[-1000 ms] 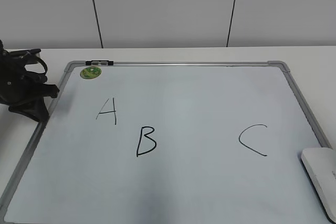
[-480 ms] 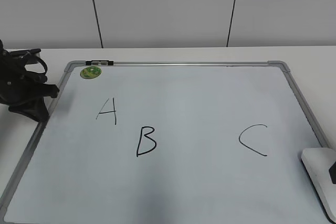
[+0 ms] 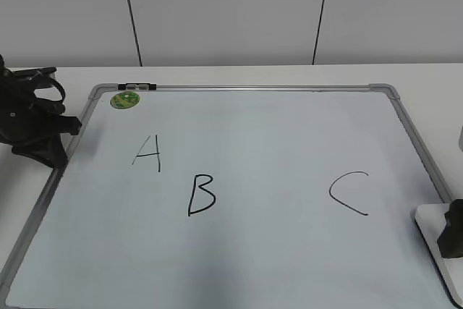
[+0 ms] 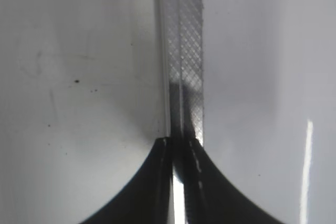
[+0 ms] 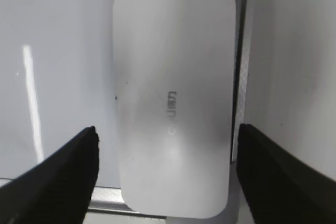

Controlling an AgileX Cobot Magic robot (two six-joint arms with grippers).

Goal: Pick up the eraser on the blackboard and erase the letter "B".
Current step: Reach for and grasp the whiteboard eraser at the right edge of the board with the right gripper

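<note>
two black fingers [image 5: 63, 174] of the right gripper [image 5: 165, 174] stand wide apart in the right wrist view, one on each long side of the eraser [image 5: 173, 93], holding nothing and seemingly not yet touching it. the eraser lies flat at the right edge of the blackboard [image 3: 289, 142], part of it over the grey frame. in the exterior view only a corner of it [image 3: 428, 221] shows beside the dark right gripper [image 3: 454, 231], well apart from the letter "B" [image 3: 201, 195], which sits left of the board's middle.

judging by its looks, the eraser is a light, stiff plastic block with a smooth, slightly glossy white top, rounded corners and faint grey print near the middle. that shell may be slippery, so the sure hold is across the narrow width, pads on the two long straight sides near mid-length, not on the curved ends. it seems sturdy enough for a firm squeeze.

the board face is a pale bluish-white, slick and faintly reflective, rimmed by a ribbed grey metal frame with rounded corners. the letters are black marker strokes; the "B" is thicker than the thin "A" [image 3: 148, 152].

the left gripper [image 3: 36, 124] rests at the board's left frame. the left wrist view is close and blurred, but its dark fingertips [image 4: 178, 150] appear pressed together with no gap, apparently holding nothing.
</note>
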